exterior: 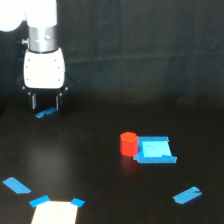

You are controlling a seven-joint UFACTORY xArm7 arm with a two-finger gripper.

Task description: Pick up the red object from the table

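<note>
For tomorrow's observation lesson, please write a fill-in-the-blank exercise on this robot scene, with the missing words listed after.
1. The red object stands on the black table, touching a flat piece coloured ____.
2. The gripper hangs toward the exterior view's ____ side, far from the red object.
3. Between its fingers the gripper holds ____.
4. The pale patch at the bottom edge has ____ tape at its top corners.

Missing words: blue; left; nothing; blue

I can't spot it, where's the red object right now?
In the exterior view, the red object stands on the table right of centre, against the blue square piece's left edge.
</note>
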